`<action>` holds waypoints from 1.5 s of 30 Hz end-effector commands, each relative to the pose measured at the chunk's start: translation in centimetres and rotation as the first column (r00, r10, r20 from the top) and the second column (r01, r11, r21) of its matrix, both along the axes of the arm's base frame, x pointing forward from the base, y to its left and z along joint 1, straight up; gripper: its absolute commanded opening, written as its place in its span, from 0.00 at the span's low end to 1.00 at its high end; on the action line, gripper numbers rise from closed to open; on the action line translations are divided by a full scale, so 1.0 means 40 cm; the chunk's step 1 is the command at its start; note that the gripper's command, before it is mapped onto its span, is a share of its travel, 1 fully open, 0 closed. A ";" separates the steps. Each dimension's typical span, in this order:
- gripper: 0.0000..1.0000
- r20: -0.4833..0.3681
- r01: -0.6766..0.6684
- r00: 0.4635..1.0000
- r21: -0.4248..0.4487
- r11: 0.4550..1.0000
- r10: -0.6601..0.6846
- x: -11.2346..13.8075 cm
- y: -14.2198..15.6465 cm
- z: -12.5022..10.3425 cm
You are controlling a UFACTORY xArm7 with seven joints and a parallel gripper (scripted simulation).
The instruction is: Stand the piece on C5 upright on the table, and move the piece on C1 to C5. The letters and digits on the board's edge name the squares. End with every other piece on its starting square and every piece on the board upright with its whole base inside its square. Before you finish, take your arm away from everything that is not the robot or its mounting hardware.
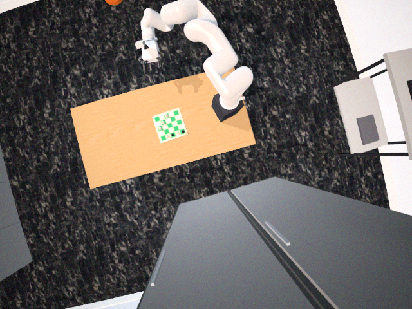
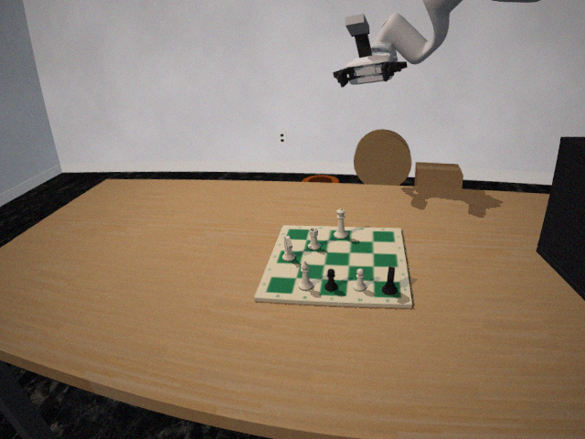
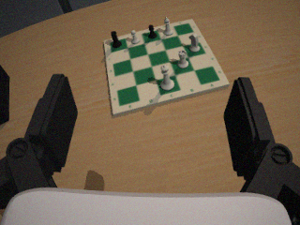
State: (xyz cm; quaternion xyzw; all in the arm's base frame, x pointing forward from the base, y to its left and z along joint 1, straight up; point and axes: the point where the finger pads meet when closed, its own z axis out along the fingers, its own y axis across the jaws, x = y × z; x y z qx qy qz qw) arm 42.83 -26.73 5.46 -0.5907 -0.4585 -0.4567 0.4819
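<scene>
The green and white chessboard [image 2: 336, 264] lies on the wooden table, also shown from above [image 1: 169, 125] and in the wrist view [image 3: 163, 66]. A tall white piece [image 2: 340, 223] stands upright on C5 in the back row; in the wrist view [image 3: 165, 78] it is the piece nearest the camera. A black pawn [image 2: 331, 279] stands upright on C1 in the front row, and it also shows in the wrist view [image 3: 152, 32]. My gripper [image 2: 369, 74] hangs high above the table's far edge, well away from the board. It is open and empty, fingers wide apart [image 3: 153, 126].
Other pieces stand upright: a white bishop [image 2: 304, 276], a white pawn [image 2: 359, 279], a tall black piece [image 2: 388, 281], a white knight [image 2: 288, 249] and a white rook [image 2: 313, 238]. The arm's dark base [image 2: 562, 212] is at the right edge. A round wooden disc [image 2: 382, 156] and a box [image 2: 438, 176] stand behind the table.
</scene>
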 end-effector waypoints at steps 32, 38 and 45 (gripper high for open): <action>1.00 0.202 -0.361 0.795 -0.601 0.713 0.572 0.007 0.192 -0.194; 1.00 0.213 -0.396 0.706 -0.672 0.626 0.675 0.005 0.209 -0.212; 1.00 0.209 -0.428 0.468 -0.796 0.427 0.859 0.008 0.245 -0.236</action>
